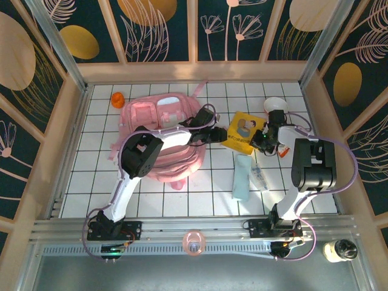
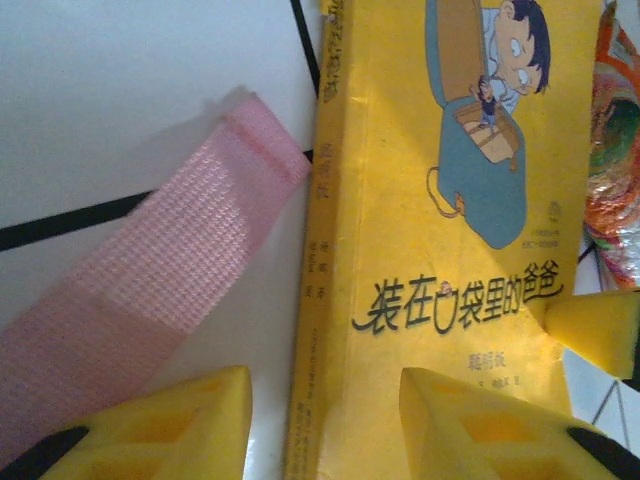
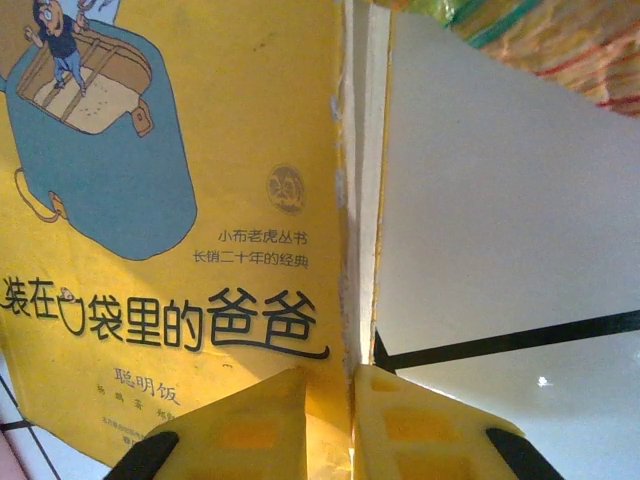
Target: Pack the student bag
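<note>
The student bag [image 1: 159, 118], a big pale pink backpack, lies on the tiled table left of centre. One of its pink straps [image 2: 170, 260] stretches over the tiles beside a yellow picture book [image 1: 242, 131]. My left gripper [image 1: 216, 134] reaches across the bag to the book's left edge. It [image 2: 325, 375] stands open, one finger over the table and the other over the book [image 2: 400, 200] cover, with the spine between them. My right gripper [image 1: 261, 140] is at the book's right edge. It [image 3: 330, 372] is shut on the page edge of the book [image 3: 200, 150].
A pale blue pencil case [image 1: 242, 176] and a small tube [image 1: 259, 177] lie in front of the book. A white bowl [image 1: 276, 104] stands behind the right gripper, and an orange object [image 1: 117, 99] sits at the back left. A colourful packet [image 2: 615, 150] lies beside the book.
</note>
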